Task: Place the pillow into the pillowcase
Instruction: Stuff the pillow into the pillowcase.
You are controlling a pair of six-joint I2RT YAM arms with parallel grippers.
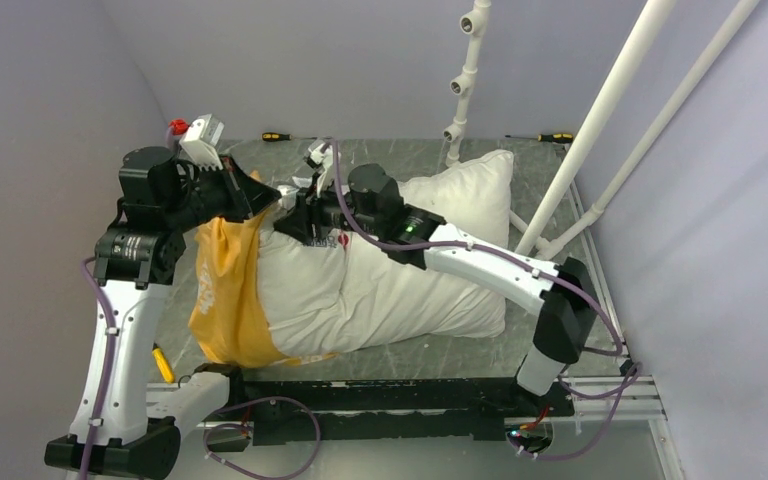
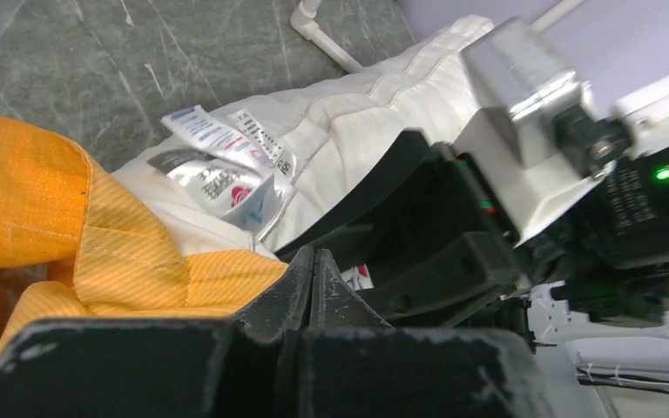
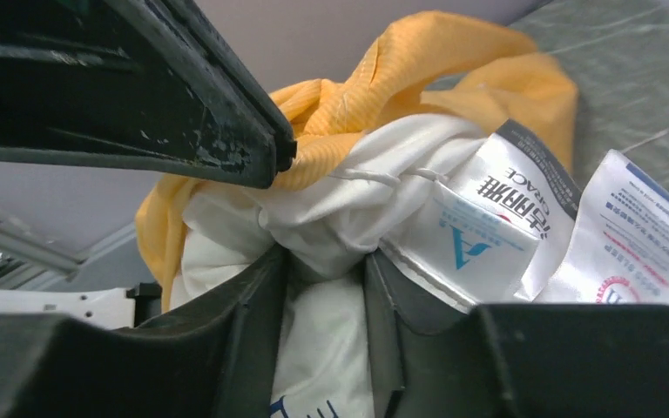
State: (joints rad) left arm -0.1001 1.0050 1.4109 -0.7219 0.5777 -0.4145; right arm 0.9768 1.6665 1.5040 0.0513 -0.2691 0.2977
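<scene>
Pillowcase (image 1: 222, 300) bunched over one pillow (image 1: 410, 290) end.
Your left tool (image 2: 312, 263) pinches the pillowcase edge; beside it, your right tool (image 3: 327, 261) clamps pillow fabric.

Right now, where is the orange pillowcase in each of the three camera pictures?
Top external: left of centre, the pillowcase bunched over the pillow's left end.
Left wrist: left edge, beside the pillow's tags.
Right wrist: top centre, behind the white fabric.
Shared landmark: the white pillow, seen in all three.

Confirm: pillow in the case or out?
Mostly out: the case covers only one end of the pillow; the rest lies bare.
</scene>
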